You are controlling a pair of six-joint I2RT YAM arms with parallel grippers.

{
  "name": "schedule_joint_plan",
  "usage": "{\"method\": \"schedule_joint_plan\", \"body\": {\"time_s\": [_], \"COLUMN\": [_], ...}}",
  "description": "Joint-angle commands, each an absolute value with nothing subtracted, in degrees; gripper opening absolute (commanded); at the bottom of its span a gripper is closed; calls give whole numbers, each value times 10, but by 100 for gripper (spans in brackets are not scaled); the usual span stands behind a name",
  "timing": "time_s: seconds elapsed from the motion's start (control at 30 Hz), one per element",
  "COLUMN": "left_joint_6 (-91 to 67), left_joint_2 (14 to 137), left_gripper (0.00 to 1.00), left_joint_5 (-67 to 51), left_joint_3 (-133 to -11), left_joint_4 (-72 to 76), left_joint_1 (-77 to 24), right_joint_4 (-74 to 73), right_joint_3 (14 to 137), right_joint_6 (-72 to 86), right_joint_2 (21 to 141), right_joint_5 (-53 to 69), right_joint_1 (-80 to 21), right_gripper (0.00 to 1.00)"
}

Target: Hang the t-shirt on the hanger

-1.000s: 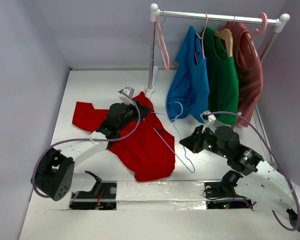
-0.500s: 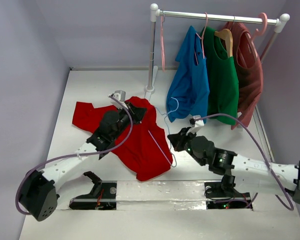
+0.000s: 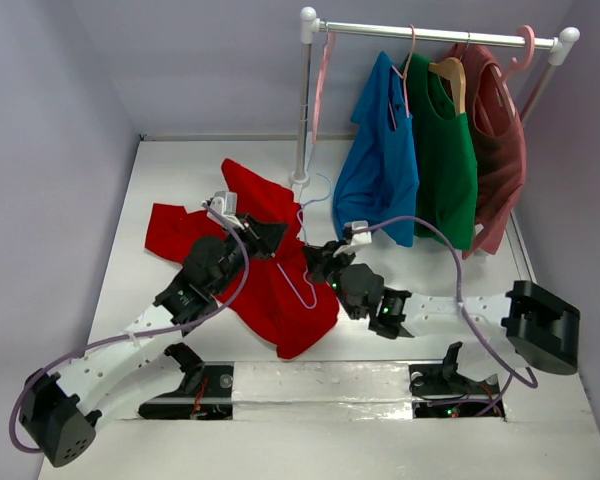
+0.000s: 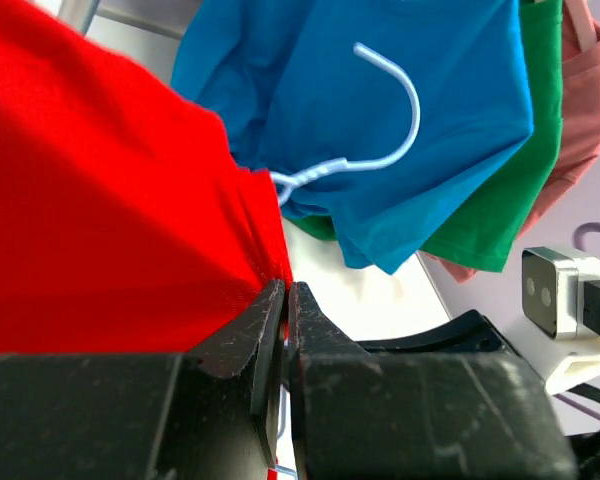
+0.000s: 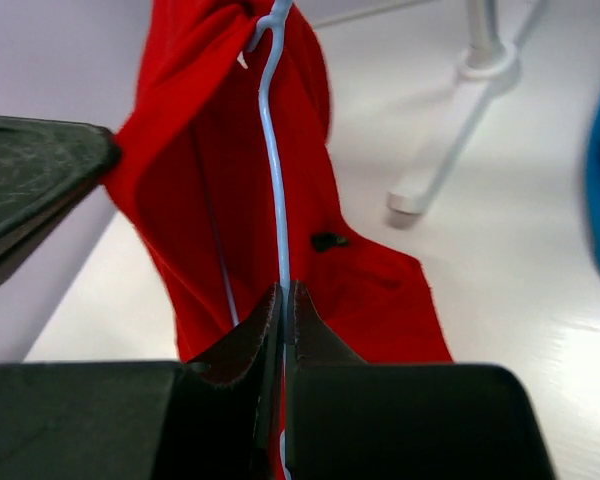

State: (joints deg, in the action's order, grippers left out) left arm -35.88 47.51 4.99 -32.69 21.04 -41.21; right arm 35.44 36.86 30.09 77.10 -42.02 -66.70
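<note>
CHANGE: right fingers (image 5: pixel 245 345), pinching the hanger (image 5: pixel 272 150), swung it over to just beside the rack post (image 3: pixel 302 100), into the t-shirt (image 3: pixel 280 300) | left fingers (image 4: pixel 260 330), clamped on its edge, lifted it there | MEANING: threading begun, shoulders likely unseated.

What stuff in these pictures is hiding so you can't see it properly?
- Left wrist view: only the hook, neck and bits of the lower part of the hanger show; the t-shirt and gripper cover the rest.
- Right wrist view: the hanger's top is cut off by the top edge, and its lower part disappears between the shut jaws.
- Top view: whether the hanger is inside the t-shirt's neck is too small to tell; the right arm covers where it is held.
</note>
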Motion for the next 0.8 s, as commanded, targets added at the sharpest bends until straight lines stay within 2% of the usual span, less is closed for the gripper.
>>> {"method": "schedule_joint_plan", "body": {"time_s": [0.0,0.2,0.43,0.53,0.63,0.67,0.77], "left_joint_6": [-367,-386,-377,-359,-345,-342,-348], "left_joint_2": [439,393,362,359,365,365,349], "left_gripper": [0,0,0,0,26,40,54], "left_joint_5": [49,26,12,41,78,89,132], "left_joint_3": [-333,-337,-352,-373,-406,-411,-419], "left_joint_4": [196,177,107,44,-16,-25,-5], "left_joint_1": [-421,-426,-437,-437,-437,-437,-437], "right_joint_4": [561,644,697,753,804,806,819], "right_joint_3": [399,436,510,484,428,405,377], "right_joint_6": [238,150,98,99,101,102,104], "right_joint_2": [796,828,912,904,878,871,854], "right_joint_5": [-456,-462,-383,-357,-352,-352,-352], "right_joint_1": [-687,-693,-665,-664,-664,-664,-664], "right_gripper": [0,0,0,0,0,0,0]}}
